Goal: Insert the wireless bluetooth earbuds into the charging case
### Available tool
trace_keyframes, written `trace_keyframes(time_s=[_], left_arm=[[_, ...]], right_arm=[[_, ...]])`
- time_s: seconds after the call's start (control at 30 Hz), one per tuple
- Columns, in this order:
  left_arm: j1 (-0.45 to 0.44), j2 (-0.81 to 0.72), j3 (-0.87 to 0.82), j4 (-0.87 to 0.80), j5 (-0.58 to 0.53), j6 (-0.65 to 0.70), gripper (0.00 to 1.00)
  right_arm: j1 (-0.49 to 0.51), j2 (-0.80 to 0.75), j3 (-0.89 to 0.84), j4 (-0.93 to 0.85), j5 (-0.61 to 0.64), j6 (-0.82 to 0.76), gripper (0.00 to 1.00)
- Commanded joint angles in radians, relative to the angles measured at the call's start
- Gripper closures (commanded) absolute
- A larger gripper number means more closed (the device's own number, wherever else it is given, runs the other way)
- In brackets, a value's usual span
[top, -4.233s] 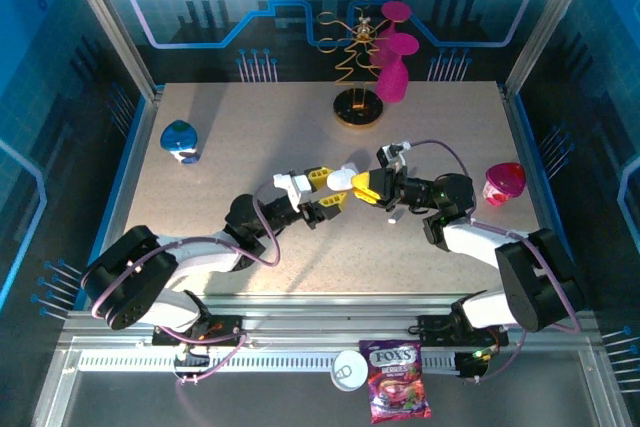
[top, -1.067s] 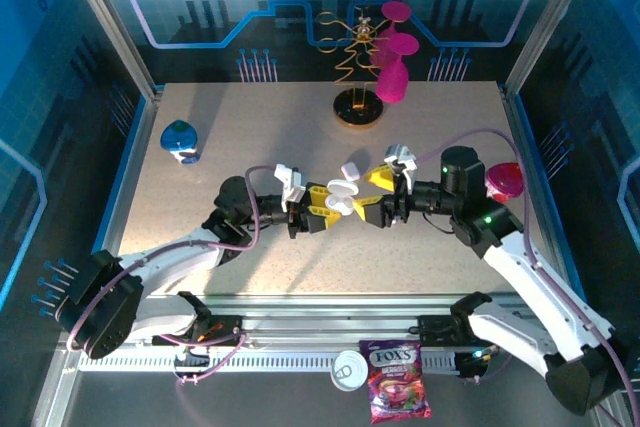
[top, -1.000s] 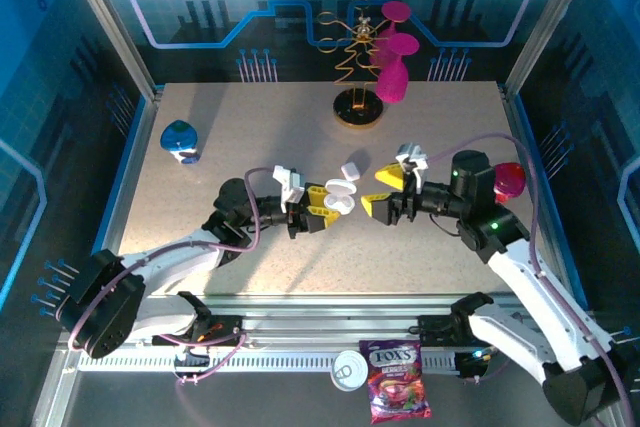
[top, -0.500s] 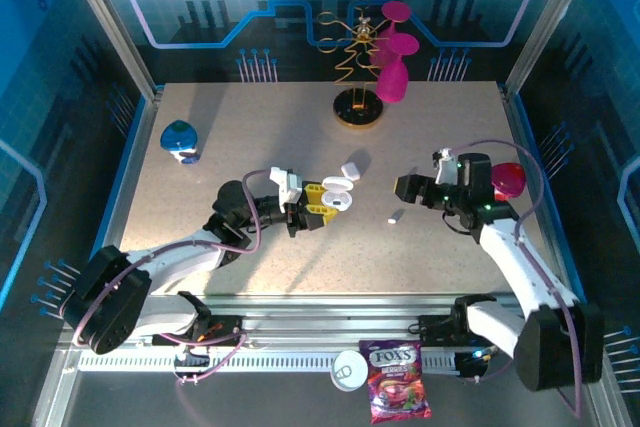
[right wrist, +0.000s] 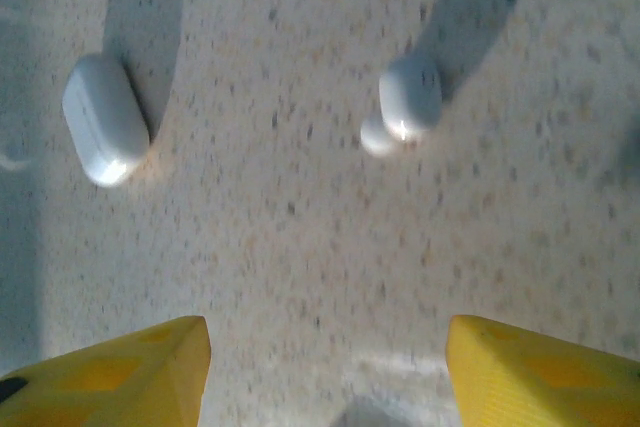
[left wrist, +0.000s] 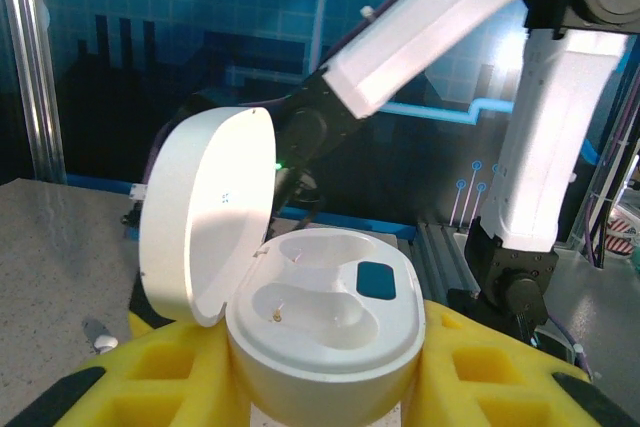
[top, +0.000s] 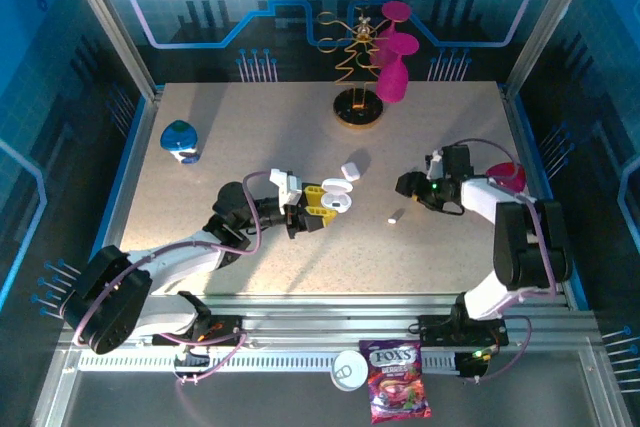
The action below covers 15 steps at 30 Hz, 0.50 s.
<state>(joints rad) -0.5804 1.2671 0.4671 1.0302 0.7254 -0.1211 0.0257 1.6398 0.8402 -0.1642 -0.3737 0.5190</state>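
Top view: the left end effector (top: pixel 318 209) pinches the small white oblong plastic charging case (top: pixel 336 197), lid open, midway between the table's (top: pixel 200 127) side edges. Left wrist: its wells (left wrist: pixel 320 315) look empty. Right wrist: the right end effector (right wrist: pixel 330 377) is spread, with a tiny white plastic earbud (right wrist: pixel 408 105) just ahead; it should straddle the earbud squarely before closing.

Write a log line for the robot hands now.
left hand: holds open charging case | right hand: open | earbud: on table

I see the speckled table (top: pixel 250 117) carrying a blue toy (top: pixel 180 140), wire stand (top: pixel 357 109), pink cup (top: pixel 505 179), white lump (top: pixel 350 169) and, apart from it, an earbud (top: pixel 395 217).
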Motion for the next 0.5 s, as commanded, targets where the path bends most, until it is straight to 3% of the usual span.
trace_keyframes(time_s=[0.0,0.47], left_arm=[[0.006,-0.011,-0.016,0.037,-0.004,0.020,0.78],[0.006,0.011,0.004,0.033,0.011,0.021,0.78]], right_arm=[[-0.014,0.054,0.080,0.010,0.010,0.017,0.37],[-0.015,0.176,0.195,-0.007,0.067,-0.012,0.45]])
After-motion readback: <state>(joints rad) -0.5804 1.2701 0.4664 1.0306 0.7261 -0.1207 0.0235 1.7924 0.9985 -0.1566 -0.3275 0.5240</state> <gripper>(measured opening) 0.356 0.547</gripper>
